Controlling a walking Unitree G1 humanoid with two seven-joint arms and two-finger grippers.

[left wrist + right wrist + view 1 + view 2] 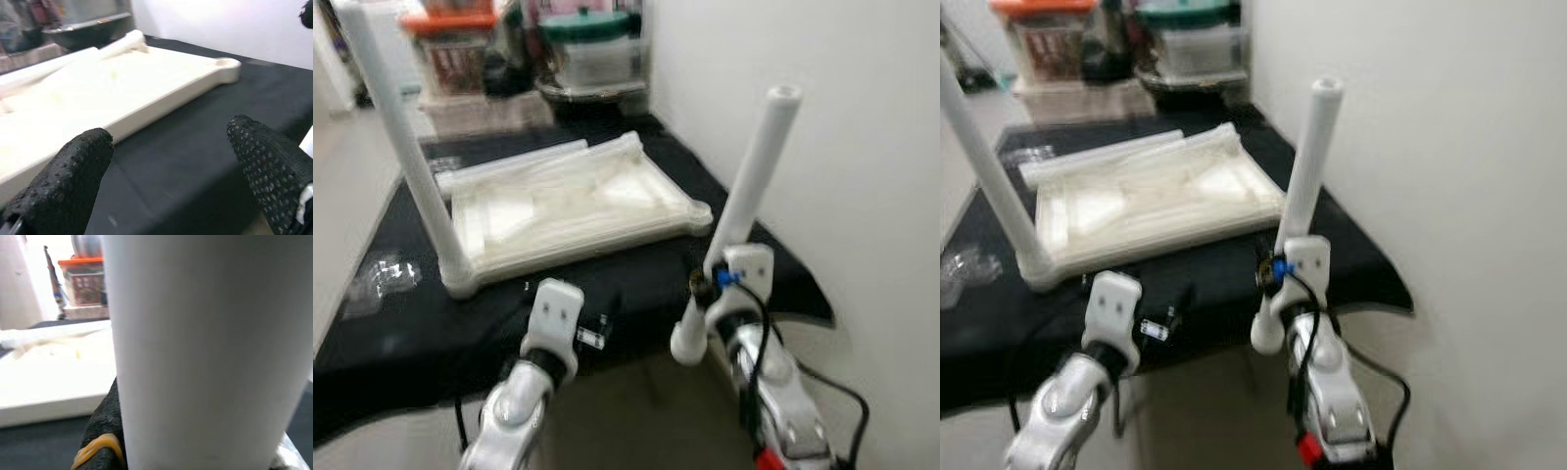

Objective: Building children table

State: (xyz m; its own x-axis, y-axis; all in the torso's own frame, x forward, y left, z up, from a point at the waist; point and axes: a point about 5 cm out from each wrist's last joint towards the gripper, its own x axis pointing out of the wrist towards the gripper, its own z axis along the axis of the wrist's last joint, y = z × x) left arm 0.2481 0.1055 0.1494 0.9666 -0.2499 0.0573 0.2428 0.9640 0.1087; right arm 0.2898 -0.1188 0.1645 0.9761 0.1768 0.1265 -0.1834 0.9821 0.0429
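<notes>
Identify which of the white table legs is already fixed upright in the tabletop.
The leg at the tabletop's near-left corner. It stands in its socket, while the other upright leg is held by the right gripper, off the tabletop.

The left claw [166, 171] is hovering with fingers spread apart over the near edge; the right claw [710, 284] is clamping a leg [749, 181], tilted upright.

The right gripper's fingers are hidden behind the white leg [205, 352] held close to the wrist camera. The tabletop [568, 211] and the bins [592, 44] behind it are blurred. The standing leg [989, 186] is cut off at the top edge.
</notes>
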